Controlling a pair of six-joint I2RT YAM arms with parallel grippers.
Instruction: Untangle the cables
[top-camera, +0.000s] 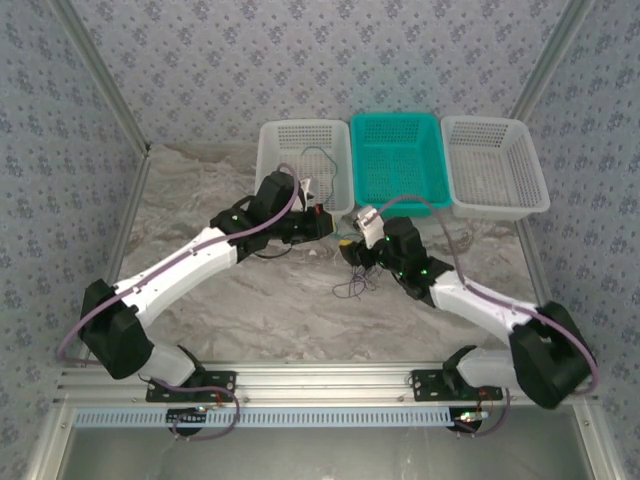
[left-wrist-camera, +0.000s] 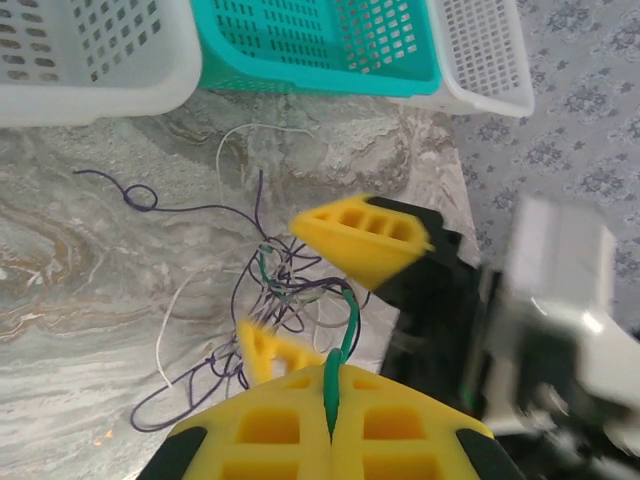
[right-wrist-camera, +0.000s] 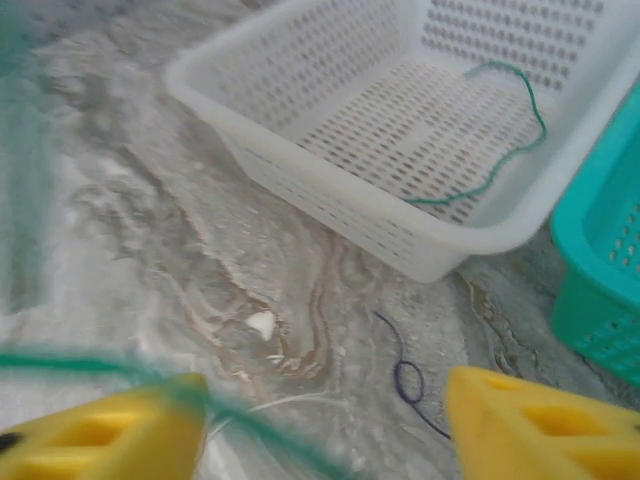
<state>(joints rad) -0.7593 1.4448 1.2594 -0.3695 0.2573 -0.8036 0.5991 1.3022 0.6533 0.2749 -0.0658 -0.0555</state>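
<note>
Ok so the left claw (left-wrist-camera: 334, 388) is pressed together on a green cable (left-wrist-camera: 349, 318). That cable runs from its yellow tips straight into the tangle of cables (left-wrist-camera: 288, 288) lying on the bench (top-camera: 250, 300). The knot sits on the marbled top near the front of the teal basket (top-camera: 395, 198), between the two arms.

The right claw (right-wrist-camera: 325, 405) is spread, with its fingers well apart. From the left wrist camera, one of its yellow fingers (left-wrist-camera: 360, 232) is on the far side of the knot and the other on the near side. So it straddles the mess and hides a chunk of it. Honestly can't tell whether either finger is touching a strand. In the right wrist camera a blurry green strand crosses in front of one finger.

Loose ends spill out all over:
- A purple cable (left-wrist-camera: 140, 195) with a little loop trails off below the left white basket (top-camera: 268, 165).
- A whitish cable (left-wrist-camera: 225, 145) curves up toward the teal one.
- A second green cable (right-wrist-camera: 500, 170) lies by itself inside the left white basket, well apart from the knot.

The right white basket (top-camera: 500, 205) sits just beside the teal one.
</note>
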